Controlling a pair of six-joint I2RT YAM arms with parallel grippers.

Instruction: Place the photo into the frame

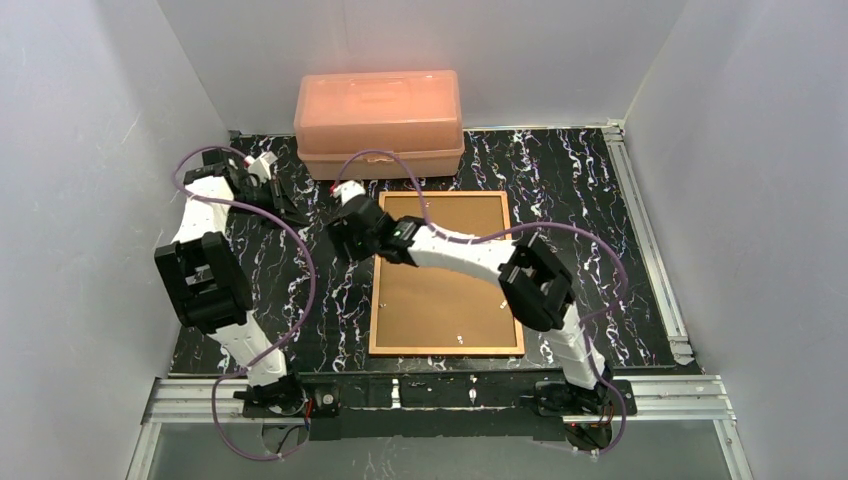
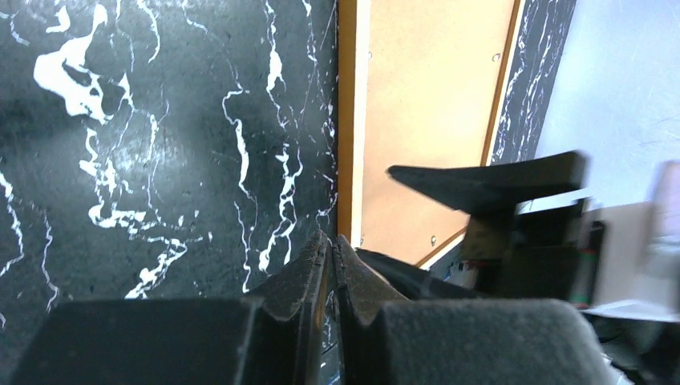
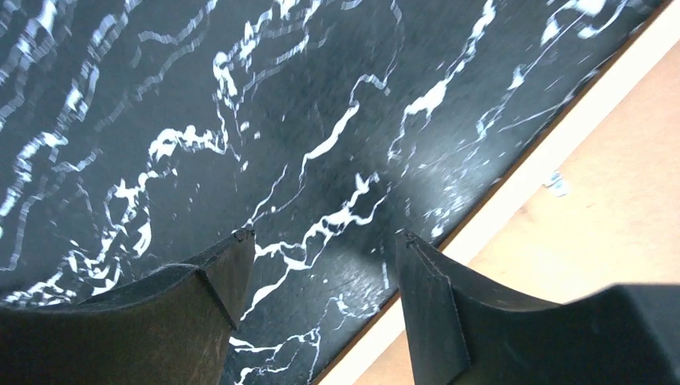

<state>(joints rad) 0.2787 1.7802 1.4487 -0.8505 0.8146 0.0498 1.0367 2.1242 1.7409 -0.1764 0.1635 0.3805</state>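
Observation:
The frame (image 1: pixel 447 351) lies flat at about the table's middle, its thin orange-brown border around a plain brown backing board (image 1: pixel 440 300). The photo is out of view. My right gripper (image 1: pixel 342 238) hovers just off the frame's far left corner. In the right wrist view it (image 3: pixel 325 237) is open over the black marble, the frame's edge (image 3: pixel 513 192) beside its right finger, with nothing between the jaws. My left gripper (image 1: pixel 285 195) is at the back left. In the left wrist view it (image 2: pixel 330 241) is shut, with nothing seen in it, pointing towards the frame (image 2: pixel 345 120).
A pink translucent plastic box (image 1: pixel 378 115) stands against the back wall, just behind the frame. White walls close in the left, right and back sides. A metal rail (image 1: pixel 645 230) runs along the table's right edge. Purple cables loop over both arms.

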